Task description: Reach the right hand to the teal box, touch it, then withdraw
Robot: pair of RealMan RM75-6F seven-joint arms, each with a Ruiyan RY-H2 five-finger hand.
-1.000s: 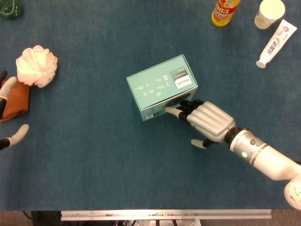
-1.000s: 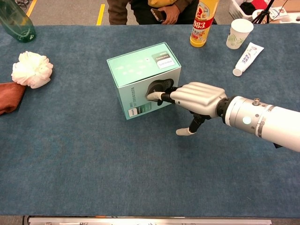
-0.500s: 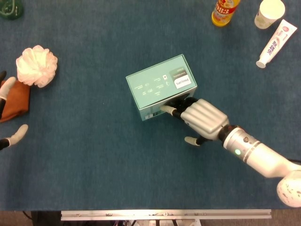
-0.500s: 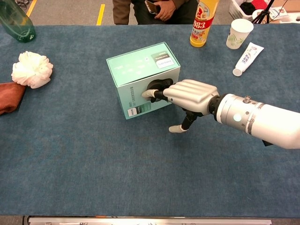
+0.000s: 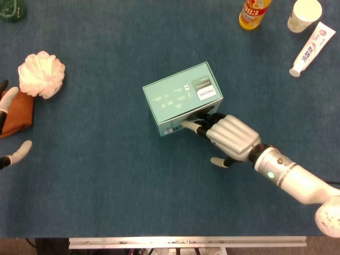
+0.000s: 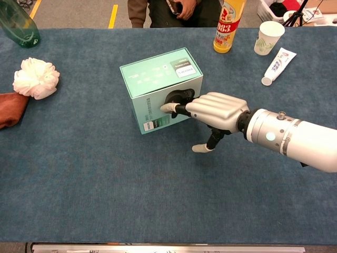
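The teal box (image 5: 178, 96) (image 6: 158, 79) stands in the middle of the blue table. My right hand (image 5: 228, 136) (image 6: 216, 110) reaches in from the right, palm down, and its fingertips (image 6: 167, 107) touch the box's near side face. Its fingers are stretched forward, the thumb hangs down toward the table, and it holds nothing. Of my left hand (image 5: 8, 127) only pale fingertips show at the left edge of the head view, by the orange cloth; they are apart and hold nothing.
A white bath pouf (image 5: 41, 74) (image 6: 35, 78) and an orange cloth (image 5: 16, 113) (image 6: 10, 108) lie at the left. A yellow bottle (image 6: 228, 23), a paper cup (image 6: 268, 37) and a toothpaste tube (image 6: 278, 65) stand at the back right. A green bottle (image 6: 18, 25) is at the back left.
My right hand pushed left against the box, nudging it slightly, then eased back a little to the right; its fingertips stay on the box's side. The left hand has not moved.
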